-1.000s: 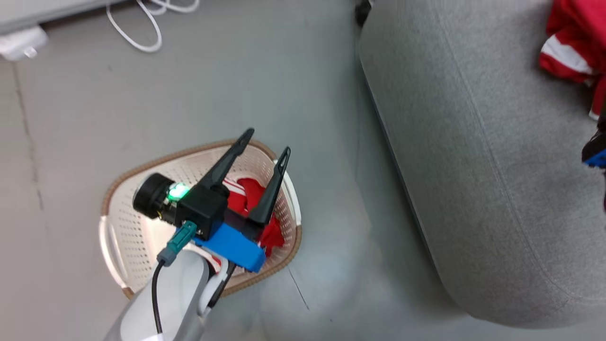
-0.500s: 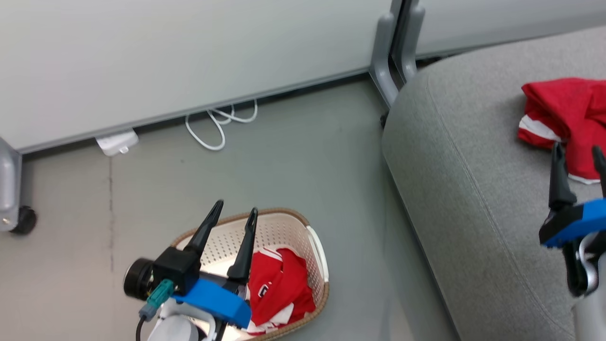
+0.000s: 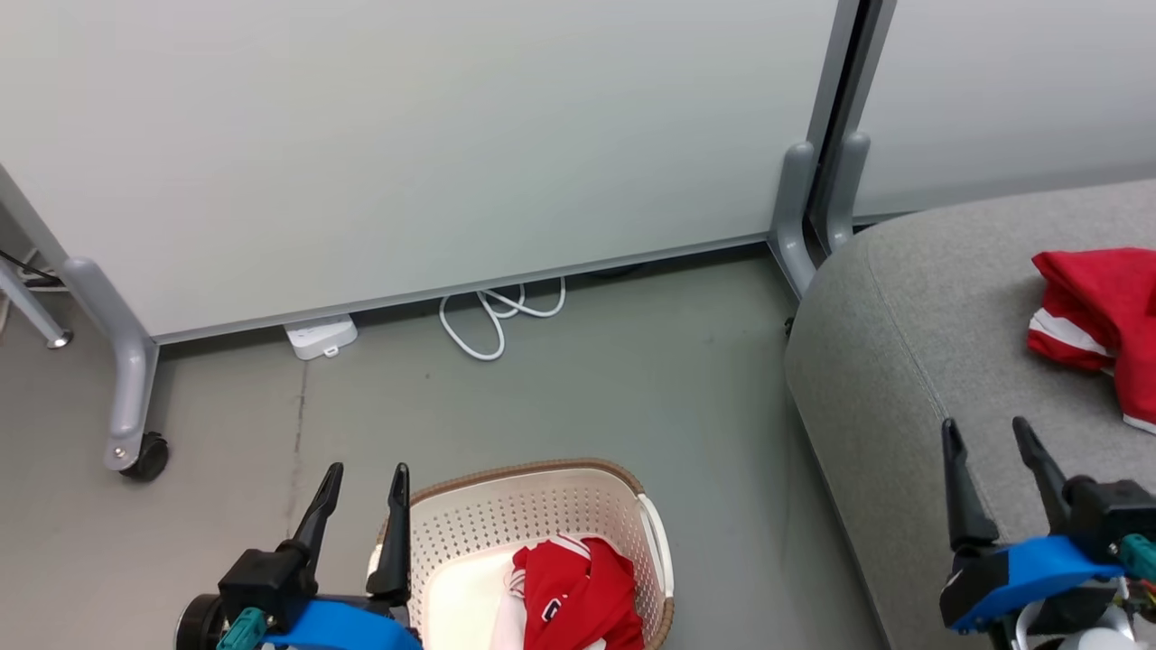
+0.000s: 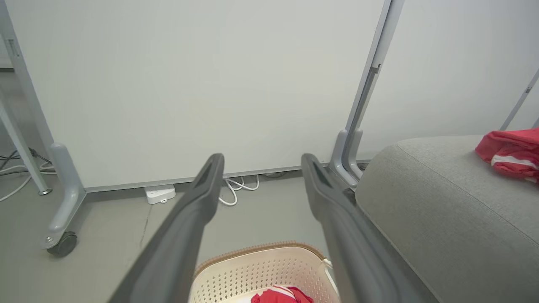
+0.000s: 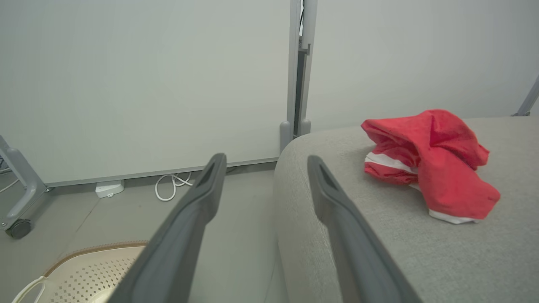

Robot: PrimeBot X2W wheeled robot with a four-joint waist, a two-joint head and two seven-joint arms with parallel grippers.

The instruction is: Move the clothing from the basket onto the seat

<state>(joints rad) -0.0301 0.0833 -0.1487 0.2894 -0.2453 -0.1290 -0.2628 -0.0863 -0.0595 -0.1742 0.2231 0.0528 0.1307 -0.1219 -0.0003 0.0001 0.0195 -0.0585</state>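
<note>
With one red garment [image 3: 1097, 307] lying on the grey seat [image 3: 912, 361] at right and a second garment [image 3: 578, 591] bunched in the basket [image 3: 506, 471] at bottom centre, the left gripper [image 3: 368, 469] and right gripper [image 3: 984, 424] hang spread and empty in the lower corners, apparently readied for another pick.

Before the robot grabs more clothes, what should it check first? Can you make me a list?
1. Is the left gripper open and empty? ok.
2. Is the right gripper open and empty? ok.
3. Is a red garment lying in the basket, ready to pick? ok.
4. Is the left gripper lined up over that garment? Not ok: it hovers by the basket's left rim, and the garment lies toward the right side.
5. Is there bare room on the seat beside the other garment lying there? ok.
6. Are more clothes underneath? Cannot tell: the basket's near end is cut off.
</note>
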